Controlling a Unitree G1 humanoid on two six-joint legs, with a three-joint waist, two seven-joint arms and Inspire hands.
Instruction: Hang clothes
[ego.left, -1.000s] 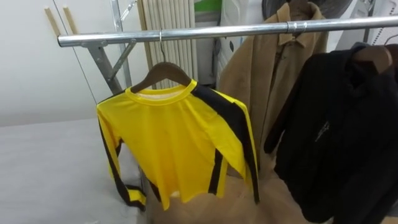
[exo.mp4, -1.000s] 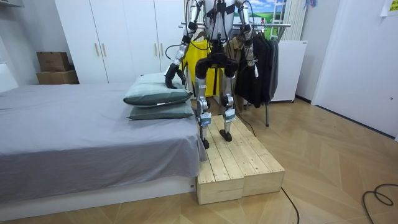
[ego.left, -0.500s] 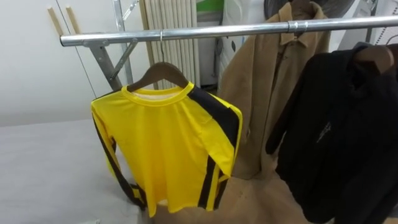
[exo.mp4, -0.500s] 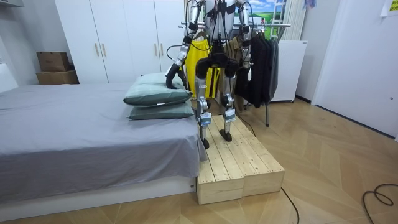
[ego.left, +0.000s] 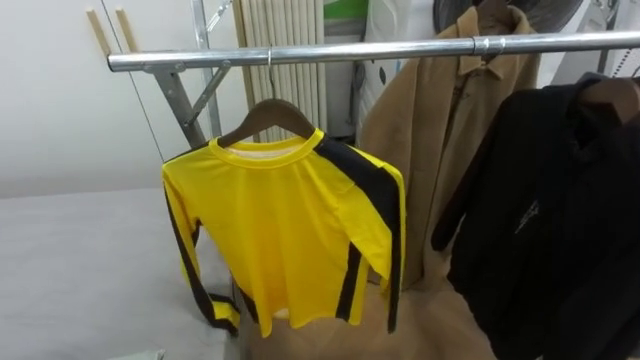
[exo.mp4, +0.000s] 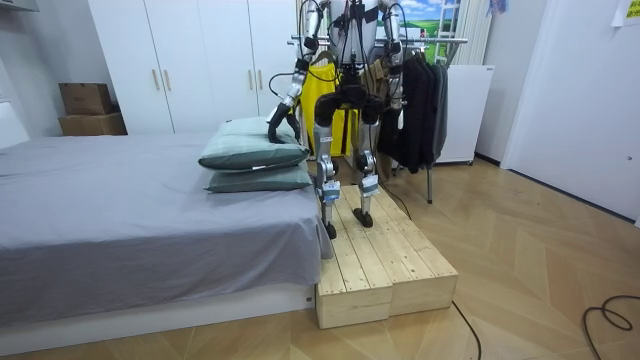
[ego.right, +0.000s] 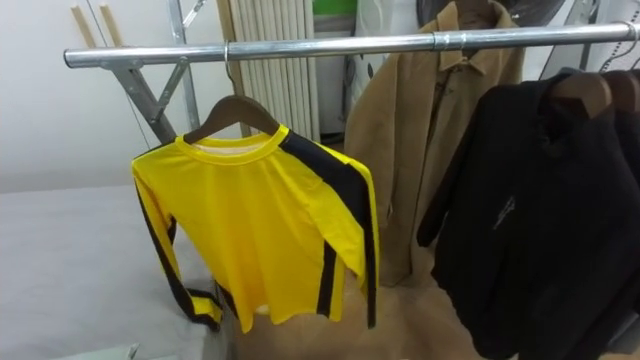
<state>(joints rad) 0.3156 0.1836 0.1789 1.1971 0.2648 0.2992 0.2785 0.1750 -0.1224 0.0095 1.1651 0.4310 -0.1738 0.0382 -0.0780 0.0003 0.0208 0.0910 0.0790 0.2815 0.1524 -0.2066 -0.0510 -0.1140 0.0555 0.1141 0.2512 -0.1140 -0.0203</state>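
Observation:
A yellow long-sleeved shirt with black side stripes hangs on a wooden hanger. The hanger's hook sits over the metal rail near its left end. The same shirt hangs free, touched by no hand. In the room view I stand on a wooden platform facing the rack. My left hand hangs low over the pillows. My right hand is down at my side against the dark clothes.
A tan coat and a black jacket hang on the rail to the shirt's right. A grey bed with two pillows lies at my left. The rack's slanted strut stands behind the shirt.
The yellow shirt swayed on its hanger, turning left half a second ago and now swinging back to face me. My arms have stayed low.

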